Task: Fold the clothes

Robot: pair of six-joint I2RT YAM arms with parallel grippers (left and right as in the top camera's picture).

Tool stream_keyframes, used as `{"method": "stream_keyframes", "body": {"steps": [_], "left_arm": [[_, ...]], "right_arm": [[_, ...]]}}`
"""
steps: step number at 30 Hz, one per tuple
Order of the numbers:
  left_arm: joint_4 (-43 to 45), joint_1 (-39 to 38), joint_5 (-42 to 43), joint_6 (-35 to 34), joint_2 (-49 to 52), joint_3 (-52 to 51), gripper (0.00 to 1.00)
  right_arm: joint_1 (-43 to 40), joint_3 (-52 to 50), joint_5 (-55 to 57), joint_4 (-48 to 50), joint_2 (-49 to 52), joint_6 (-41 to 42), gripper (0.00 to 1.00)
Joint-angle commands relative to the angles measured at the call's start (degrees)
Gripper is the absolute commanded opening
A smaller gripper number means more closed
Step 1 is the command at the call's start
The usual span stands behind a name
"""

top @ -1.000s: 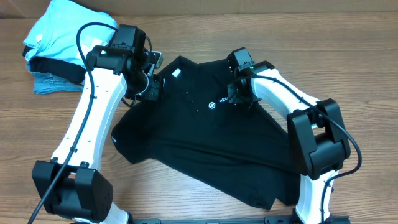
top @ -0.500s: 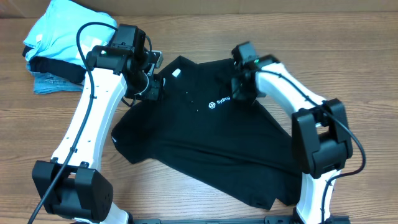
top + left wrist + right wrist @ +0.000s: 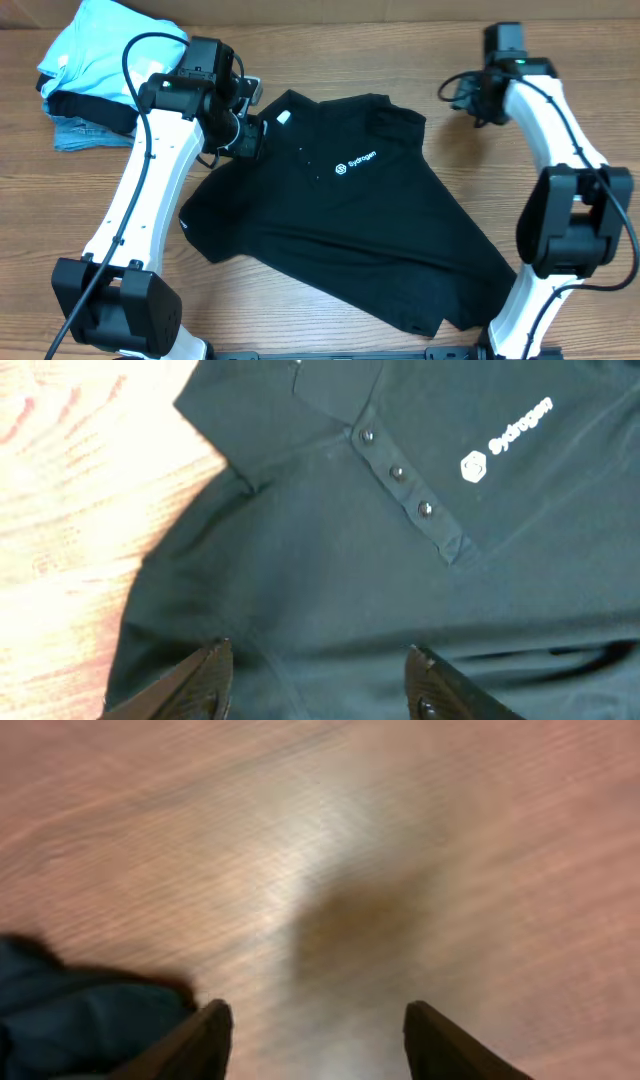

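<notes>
Over a wooden table (image 3: pixel 300 50), we see the left gripper (image 3: pixel 315 665) hang high above the black shirt (image 3: pixel 340 230), fingers spread wide and holding nothing. Cloth lies flat beneath them, with the buttons (image 3: pixel 398 473) and white logo (image 3: pixel 505 450) further ahead and to the right. The right gripper (image 3: pixel 315 1020) stands wide too, and empty, over bare wood; only a dark edge of the shirt shows beside one finger. The shirt lies face up, spread but rumpled, its hem skewed toward the right arm's base.

We judge the fold not yet begun: this looks like the smoothing stage. To do it well, we think each gripper should drop onto a shoulder or sleeve edge, pinch a single layer and draw outward evenly until the body lies square. The right gripper must first reach over cloth, since closing here would catch nothing. The left should take the edge nearest it, not the chest fabric below, or the front may bunch. A light-blue pile (image 3: pixel 90 50) sits well behind the left arm.
</notes>
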Motion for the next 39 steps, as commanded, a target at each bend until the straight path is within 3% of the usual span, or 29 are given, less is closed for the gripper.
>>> {"method": "stream_keyframes", "body": {"steps": [1, 4, 6, 14, 21, 26, 28, 32, 39], "left_arm": [[2.64, -0.81, 0.68, 3.13, 0.26, -1.7, 0.66], [7.8, -1.95, 0.68, 3.52, 0.61, -4.61, 0.76], [11.85, -2.73, 0.66, 4.44, 1.84, -6.4, 0.77], [20.9, -3.74, -1.42, 5.42, 16.22, -6.8, 0.4], [24.37, -3.43, -12.26, 3.85, 24.39, -6.8, 0.3], [22.64, -0.15, -24.2, -2.97, 27.04, -6.82, 0.04], [21.49, 2.64, -26.6, -7.61, 27.21, -6.82, 0.04], [20.39, 9.84, -24.13, -10.25, 27.19, -6.75, 0.04], [20.28, 17.35, -6.4, -5.6, 25.24, -6.54, 0.04]], "right_arm": [[-1.44, 2.51, -9.11, -3.23, -3.02, -0.57, 0.57], [-1.64, 2.51, -14.8, -6.36, -4.98, -3.32, 0.56], [-1.33, 2.51, -16.52, -8.39, -6.75, -3.78, 0.56], [-0.17, 2.51, -21.97, -19.41, -16.72, -3.78, 0.56], [-0.2, 2.49, -21.42, -27.98, -20.94, -3.78, 0.57], [-0.2, -0.33, -19.39, -28.52, -20.92, -3.54, 0.61], [-0.2, -2.14, -17.79, -28.04, -20.92, -2.86, 0.6], [-0.5, -7.65, -13.44, -25.53, -20.92, 0.87, 0.65], [-1.22, -22.82, -12.2, -15.82, -20.87, 1.49, 0.72]]}}
